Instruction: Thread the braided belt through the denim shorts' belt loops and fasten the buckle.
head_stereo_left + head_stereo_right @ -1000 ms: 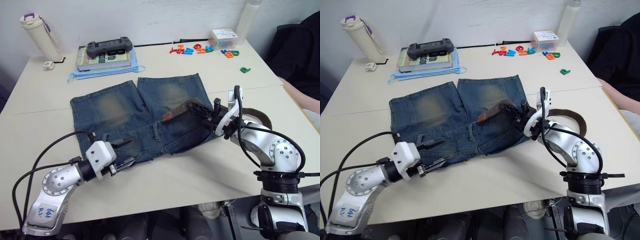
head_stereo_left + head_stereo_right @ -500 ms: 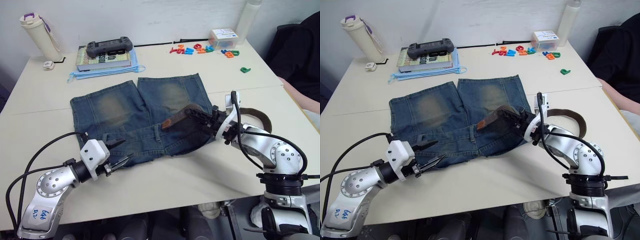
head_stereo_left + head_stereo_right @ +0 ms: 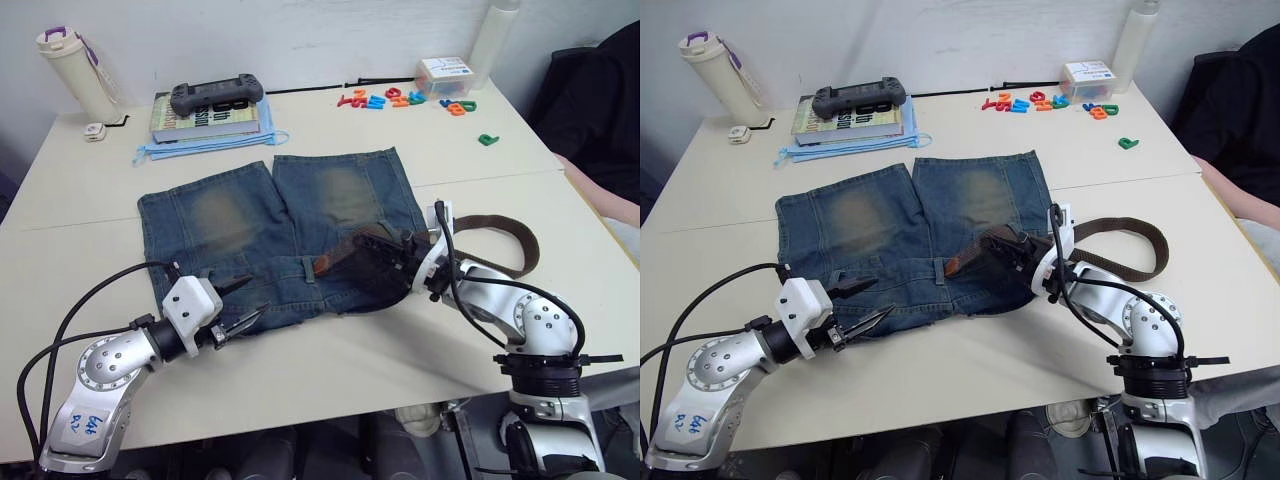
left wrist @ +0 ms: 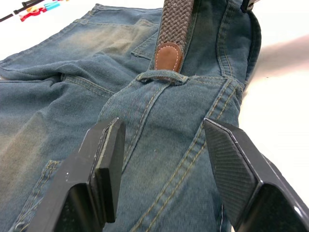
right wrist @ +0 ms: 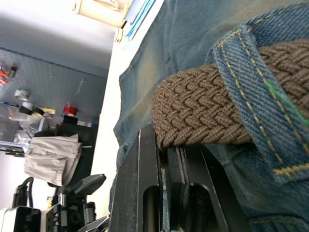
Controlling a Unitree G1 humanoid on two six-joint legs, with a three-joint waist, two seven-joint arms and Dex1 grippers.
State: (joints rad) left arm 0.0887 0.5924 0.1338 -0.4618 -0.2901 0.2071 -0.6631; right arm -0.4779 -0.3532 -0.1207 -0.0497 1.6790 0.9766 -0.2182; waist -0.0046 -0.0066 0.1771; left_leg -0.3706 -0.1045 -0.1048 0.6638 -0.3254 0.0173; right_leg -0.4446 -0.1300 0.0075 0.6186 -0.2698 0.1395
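Observation:
The denim shorts (image 3: 250, 220) lie flat mid-table, waistband toward me. My right gripper (image 3: 378, 256) is shut on the braided belt (image 5: 203, 108), which passes under one of the belt loops (image 5: 244, 82). The belt's tan tip (image 4: 168, 55) rests just short of the centre belt loop (image 4: 161, 76). The rest of the strap (image 3: 1140, 232) curls on the table behind my right arm. The buckle is hidden. My left gripper (image 3: 244, 302) hovers open at the waistband's near edge, its fingers (image 4: 108, 159) short of the centre loop.
At the back stand a bottle (image 3: 72, 72), books with a game controller (image 3: 205, 97) on a blue mask, coloured letters (image 3: 400, 98), a small box (image 3: 445, 75) and a white cylinder (image 3: 497, 35). A person in dark clothing (image 3: 600, 100) sits at the right edge.
My right gripper has moved left and down with the belt, bringing the tan tip from above the shorts down to the waistband near the centre loop. The left gripper stays open in about the same place.

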